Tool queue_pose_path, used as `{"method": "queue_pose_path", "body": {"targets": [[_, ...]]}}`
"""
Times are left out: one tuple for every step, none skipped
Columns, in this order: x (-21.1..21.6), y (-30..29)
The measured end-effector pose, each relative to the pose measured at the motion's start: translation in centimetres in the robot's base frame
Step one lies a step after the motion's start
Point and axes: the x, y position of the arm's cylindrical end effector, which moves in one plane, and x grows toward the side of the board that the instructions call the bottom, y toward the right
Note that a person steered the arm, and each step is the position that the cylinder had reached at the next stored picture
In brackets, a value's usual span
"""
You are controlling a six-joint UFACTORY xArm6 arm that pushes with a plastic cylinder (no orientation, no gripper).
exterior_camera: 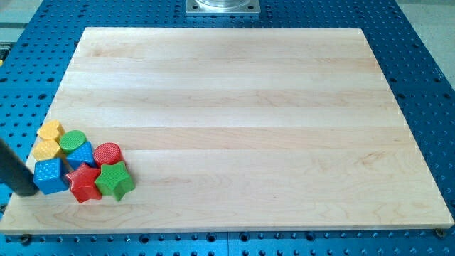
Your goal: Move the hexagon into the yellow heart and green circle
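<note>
The blocks sit in a tight cluster at the wooden board's lower left corner. The yellow heart point(50, 130) is at the cluster's top left. The yellow hexagon point(46, 149) touches it just below. The green circle point(72, 141) touches it on the right. My dark rod comes in from the view's left edge, and my tip point(27, 192) rests at the left side of a blue cube point(50, 176), below the hexagon.
A second blue block point(82, 154) lies right of the hexagon, a triangle. A red circle point(108, 153), a red star point(83, 182) and a green star point(114, 180) complete the cluster. The board's left edge point(43, 135) and bottom edge point(85, 231) are close by.
</note>
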Motion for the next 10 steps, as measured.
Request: {"method": "queue_pose_path", "body": {"targets": [[-0.3,4.4],[-0.1,4.1],[0.6,2.8],[0.7,2.8],[0.6,2.6],[0.6,2.6],[0.6,2.4],[0.6,2.0],[0.1,0.4],[-0.8,-0.4]]}}
